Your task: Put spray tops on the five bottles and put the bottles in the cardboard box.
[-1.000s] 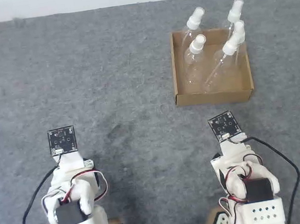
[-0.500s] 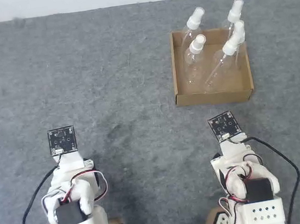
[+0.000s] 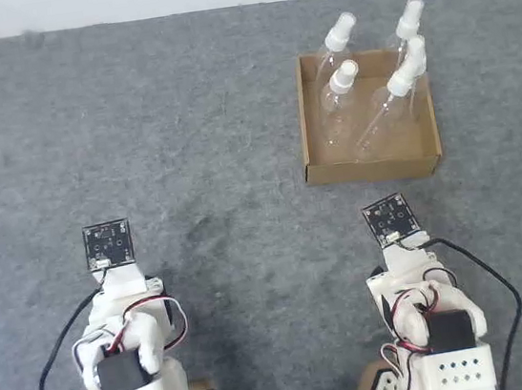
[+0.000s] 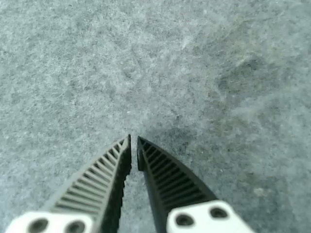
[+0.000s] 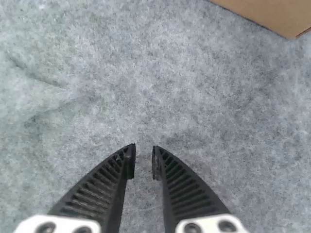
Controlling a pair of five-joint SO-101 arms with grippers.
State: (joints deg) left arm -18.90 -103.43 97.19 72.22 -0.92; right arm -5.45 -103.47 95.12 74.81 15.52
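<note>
High view: finds the cardboard box on the grey mat, packed with clear bottles, five by the look of it, each wearing a white spray top. Lean with long axes running from the box's near wall up toward its far wall, tops poking past the far rim. Places both arms on the near side of the box and well apart from it: the right arm roughly in line with the box and nearer, the left arm farther off toward the box's left.

Left wrist view: shows the left gripper with jaws pressed almost together, gripping nothing, over bare mat.

Right wrist view: shows the right gripper all but closed, a thin slit between the jaws, empty, aimed toward the box, with a corner of the box ahead of the tips and apart from them.

Reads as finished, with capped bottles already inside the box; should any bottle need nudging, falls to the right arm as the nearer one
</note>
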